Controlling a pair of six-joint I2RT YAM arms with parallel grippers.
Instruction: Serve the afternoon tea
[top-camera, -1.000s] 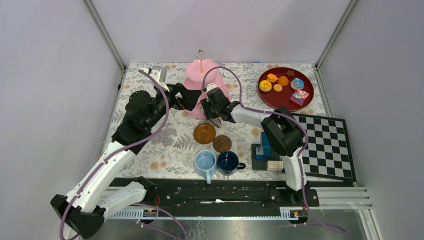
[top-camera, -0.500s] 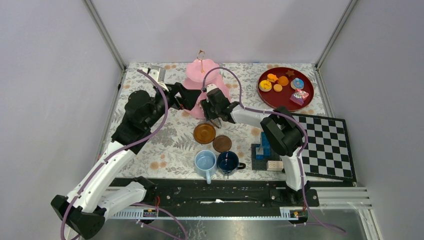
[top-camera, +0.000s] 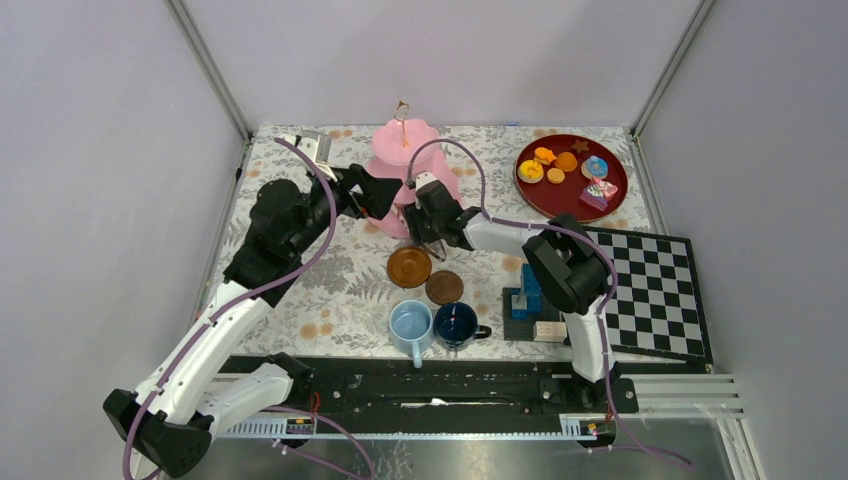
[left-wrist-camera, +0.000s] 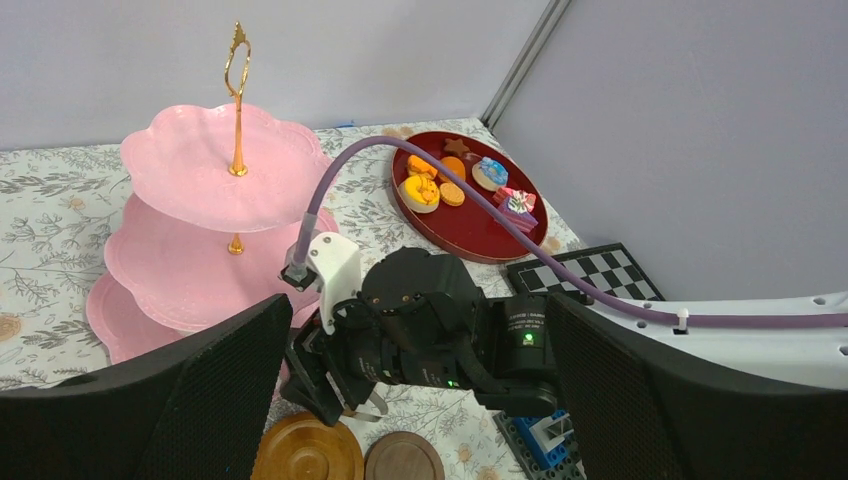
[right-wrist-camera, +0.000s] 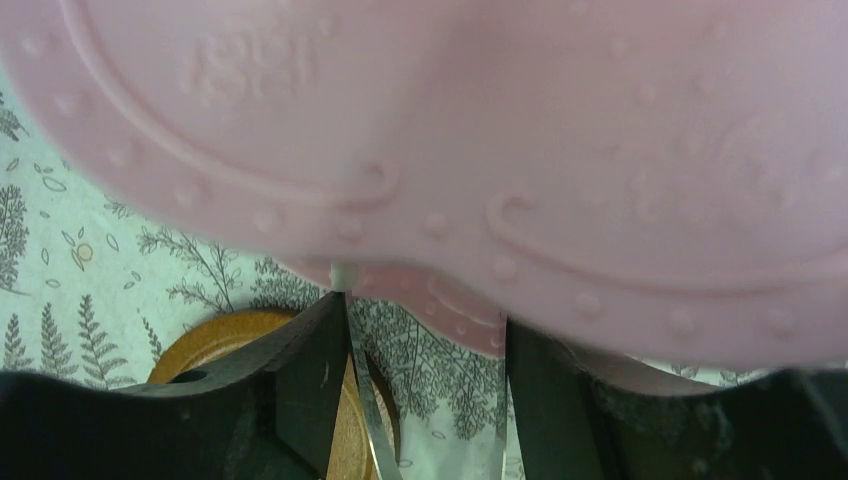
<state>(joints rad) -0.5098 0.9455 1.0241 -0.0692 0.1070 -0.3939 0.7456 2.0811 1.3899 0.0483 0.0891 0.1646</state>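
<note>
The pink three-tier stand (top-camera: 392, 158) with its gold loop (left-wrist-camera: 238, 62) stands at the back centre. My right gripper (top-camera: 420, 226) is low at the stand's front rim, partly open and holding metal tongs. In the right wrist view its fingertips (right-wrist-camera: 322, 352) sit just under the pink middle tier (right-wrist-camera: 450, 150), with tablecloth showing between them. My left gripper (top-camera: 388, 194) is open and empty beside the stand's left. Its pads (left-wrist-camera: 150, 410) frame the right gripper (left-wrist-camera: 330, 372). A light-brown saucer (top-camera: 409, 266) and a dark-brown saucer (top-camera: 444, 287) lie in front. The light-blue mug (top-camera: 411, 325) and dark-blue mug (top-camera: 456, 323) stand near the front.
A dark-red tray (top-camera: 545, 200) with several toy pastries (top-camera: 560, 165) is at the back right. A blue block stack (top-camera: 527, 295) and a chequered board (top-camera: 655, 290) lie at the right. A purple cable loops over the stand.
My right gripper has edged slightly back, away from the stand. The left arm has hardly moved.
</note>
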